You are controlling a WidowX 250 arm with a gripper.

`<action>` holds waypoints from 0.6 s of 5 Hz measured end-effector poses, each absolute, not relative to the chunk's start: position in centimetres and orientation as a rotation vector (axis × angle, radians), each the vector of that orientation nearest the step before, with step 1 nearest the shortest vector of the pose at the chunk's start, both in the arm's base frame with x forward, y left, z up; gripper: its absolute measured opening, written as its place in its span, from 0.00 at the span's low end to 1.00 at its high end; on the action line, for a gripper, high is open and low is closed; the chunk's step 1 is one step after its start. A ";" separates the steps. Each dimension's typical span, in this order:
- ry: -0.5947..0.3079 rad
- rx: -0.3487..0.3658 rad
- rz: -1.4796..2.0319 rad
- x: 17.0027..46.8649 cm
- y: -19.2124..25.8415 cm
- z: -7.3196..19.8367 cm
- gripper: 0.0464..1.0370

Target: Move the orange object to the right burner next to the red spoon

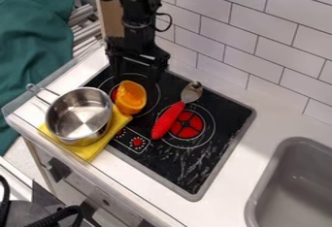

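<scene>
The white worktop [279,119] carries everything, its back edge running along the tiled wall. Let into it, near its left end, is the black stove [185,165], the surface the whole job plays out on. The grey sink [260,177] lies further right, apart from the route the job needs. Close to the front left corner, the yellow cloth [91,151] lies partly over the stove's rim, perhaps to pad or steady what stands on it: the metal pot [79,117], upright, its handle pointing out over the left edge, which keeps it off the burners.

The claw [135,75] hangs over the stove's back left part, its fingers well spread and nothing held between them; that width looks meant to straddle something chunky. Below is the left burner [158,96]; the right burner [187,124] is the goal. The red spoon [170,119] lies slantwise there, handle towards the front edge and bowl towards the back, covering the burner's left side, so the spot to its right seems the natural landing place. The orange object [131,97] sits on the left burner, just in front of the claw, which probably hangs there ready to lower and close on it; carrying it across calls for a lift clear of the spoon
</scene>
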State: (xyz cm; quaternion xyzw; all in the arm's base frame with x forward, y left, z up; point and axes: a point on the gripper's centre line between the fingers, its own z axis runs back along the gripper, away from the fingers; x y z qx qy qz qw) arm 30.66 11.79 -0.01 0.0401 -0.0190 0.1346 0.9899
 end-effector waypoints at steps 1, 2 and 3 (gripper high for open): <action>-0.035 0.092 0.269 30.6 12.0 0.0 0.97; -0.032 0.097 0.281 30.2 12.3 0.1 0.97; -0.026 0.103 0.286 30.0 12.7 0.1 0.97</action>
